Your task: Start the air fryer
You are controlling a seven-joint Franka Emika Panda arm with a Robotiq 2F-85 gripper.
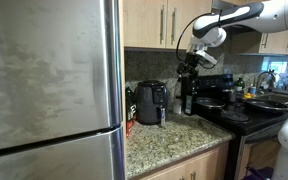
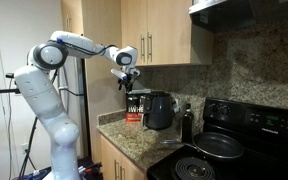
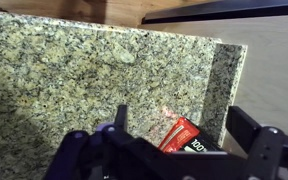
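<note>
Hovering high, well clear of the air fryer [image 1: 150, 102], set upright on the granite bench [image 1: 179, 135] beside a red box [image 3: 181, 133]. With fingers [image 3: 262, 150] spread, gripping nothing; probably empty for pressing the start control.

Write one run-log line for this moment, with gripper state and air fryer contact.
gripper: open, high above counter | air fryer: not touched | wrist view: red box below
</note>
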